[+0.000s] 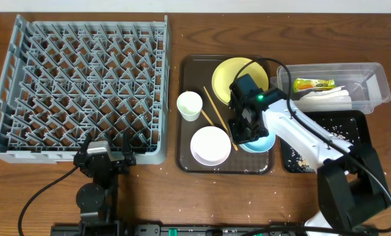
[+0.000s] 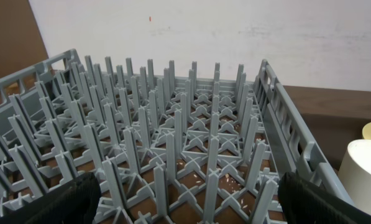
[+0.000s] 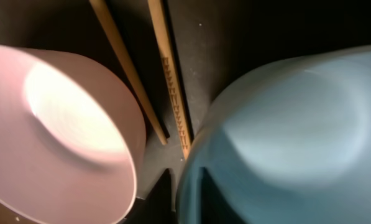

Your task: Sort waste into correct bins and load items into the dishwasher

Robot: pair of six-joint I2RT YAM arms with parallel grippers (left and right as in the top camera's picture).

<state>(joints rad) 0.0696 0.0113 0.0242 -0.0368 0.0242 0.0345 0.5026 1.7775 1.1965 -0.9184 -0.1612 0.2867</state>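
right claw [image 1: 246,128] over the light blue bowl [image 1: 264,144], can't tell if it's shut, left claw [image 1: 105,158] wide open; guessing the bowl stays on the tray for now

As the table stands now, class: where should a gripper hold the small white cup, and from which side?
Probably its rim, from above: the cup stands upright, mouth open, so one finger fits inside, one outside, on the side away from the chopsticks.
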